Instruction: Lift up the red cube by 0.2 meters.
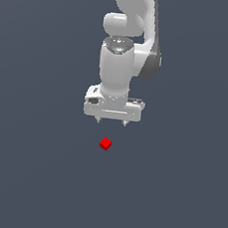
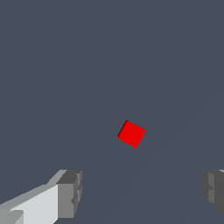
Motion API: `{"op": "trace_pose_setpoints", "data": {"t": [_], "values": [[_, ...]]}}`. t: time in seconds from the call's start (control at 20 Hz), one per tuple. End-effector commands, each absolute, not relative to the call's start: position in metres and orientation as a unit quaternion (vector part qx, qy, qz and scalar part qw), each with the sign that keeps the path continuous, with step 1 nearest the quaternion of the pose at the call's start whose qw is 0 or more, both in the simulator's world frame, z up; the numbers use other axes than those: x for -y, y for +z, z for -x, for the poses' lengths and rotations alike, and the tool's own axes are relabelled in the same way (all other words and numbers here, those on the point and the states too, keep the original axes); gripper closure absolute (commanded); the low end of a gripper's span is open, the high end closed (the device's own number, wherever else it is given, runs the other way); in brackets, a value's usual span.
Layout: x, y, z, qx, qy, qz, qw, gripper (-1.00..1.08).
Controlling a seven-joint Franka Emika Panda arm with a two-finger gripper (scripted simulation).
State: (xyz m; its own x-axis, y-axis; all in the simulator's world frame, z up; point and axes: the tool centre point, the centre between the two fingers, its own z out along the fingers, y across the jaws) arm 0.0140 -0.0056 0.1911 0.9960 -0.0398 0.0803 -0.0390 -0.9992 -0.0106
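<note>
Overhead, we saw the white robot arm pointing down over the flat dark grey floor; its white two-fingered gripper was spread wide and held nothing. We found the small plain red cube on the floor near its fingertips, untouched.

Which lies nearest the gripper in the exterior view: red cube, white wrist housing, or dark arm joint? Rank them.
1. White wrist housing, directly above the gripper.
2. Red cube, apart, below the open fingertips.
3. Dark arm joint, upper exterior-view right.
</note>
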Motion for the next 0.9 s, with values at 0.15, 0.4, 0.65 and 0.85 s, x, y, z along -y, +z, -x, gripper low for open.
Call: {"op": "trace_pose_setpoints", "data": {"t": [0.15, 0.4, 0.65, 0.85], "values": [[0.006, 0.189, -0.014, -0.023, -0.040, 0.999, 0.004, -0.92], [0.007, 0.176, -0.016, -0.042, -0.037, 0.998, 0.004, -0.92], [0.009, 0.150, -0.019, -0.081, -0.031, 0.996, 0.002, -0.92], [0.013, 0.119, -0.022, -0.126, -0.024, 0.992, 0.001, -0.92]]}}
